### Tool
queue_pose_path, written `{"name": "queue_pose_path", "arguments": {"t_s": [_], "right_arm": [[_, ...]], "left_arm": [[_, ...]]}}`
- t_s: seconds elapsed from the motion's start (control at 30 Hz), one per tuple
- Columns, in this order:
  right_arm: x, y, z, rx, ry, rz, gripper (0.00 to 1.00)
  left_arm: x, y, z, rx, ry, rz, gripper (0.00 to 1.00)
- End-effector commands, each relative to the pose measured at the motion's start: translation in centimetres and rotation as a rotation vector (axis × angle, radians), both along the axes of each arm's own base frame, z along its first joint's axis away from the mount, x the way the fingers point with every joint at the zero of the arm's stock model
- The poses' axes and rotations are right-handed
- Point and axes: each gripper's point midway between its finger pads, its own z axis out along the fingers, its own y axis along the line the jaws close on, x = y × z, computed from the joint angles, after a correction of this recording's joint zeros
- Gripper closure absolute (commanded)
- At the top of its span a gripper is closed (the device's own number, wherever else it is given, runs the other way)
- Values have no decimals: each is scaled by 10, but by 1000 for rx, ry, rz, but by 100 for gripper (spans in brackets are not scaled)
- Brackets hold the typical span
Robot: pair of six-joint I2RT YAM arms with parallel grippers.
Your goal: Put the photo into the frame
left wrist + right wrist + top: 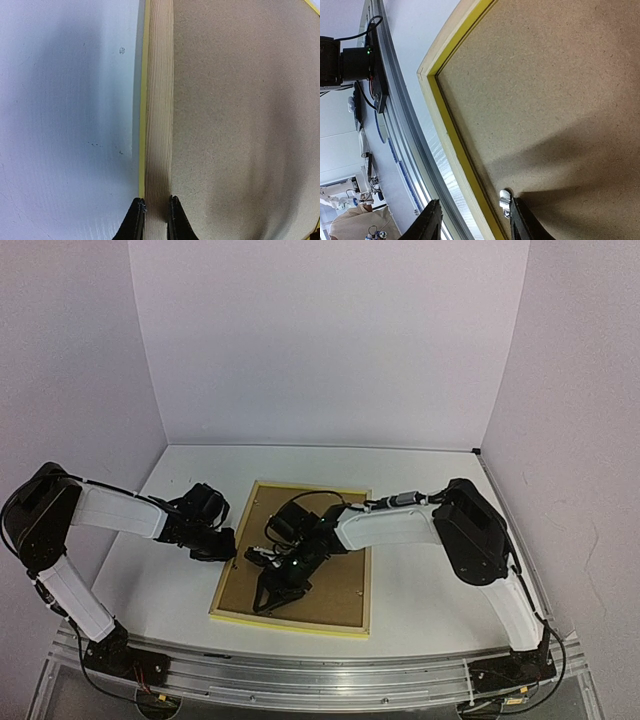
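Yellow edges mark one frame [320, 626], lying face down on the white surface [160, 590], with one brown board [340, 585] filling its back. Its long side runs away from the two arms. Left tool [156, 207] is clamped on the frame's left rail. Right tool [476, 220] has its fingers apart, one on each side of the near rail

Robotics lab, as far as I can see: plain white panel walls [330, 340] boxing a white tabletop [420, 600], grooved aluminium mounting rail [320, 680], cabled black electronics box [355, 62] w/ green LED.
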Motion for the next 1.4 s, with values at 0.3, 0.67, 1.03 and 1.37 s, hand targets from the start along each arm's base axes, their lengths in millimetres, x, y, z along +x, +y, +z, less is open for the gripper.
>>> {"name": "queue_pose_path", "arguments": {"t_s": [0.3, 0.67, 1.03, 1.37], "right_arm": [[-31, -9, -32, -38, 85, 91, 63], [-54, -27, -42, -15, 135, 199, 66], [-39, -18, -31, -21, 59, 163, 66], [127, -26, 149, 121, -329, -354, 48]], "left_arm": [[-31, 7, -39, 41, 165, -8, 98], [-28, 6, -38, 50, 160, -11, 98], [-25, 6, -35, 51, 153, -8, 97], [-17, 1, -18, 18, 107, -4, 88]]}}
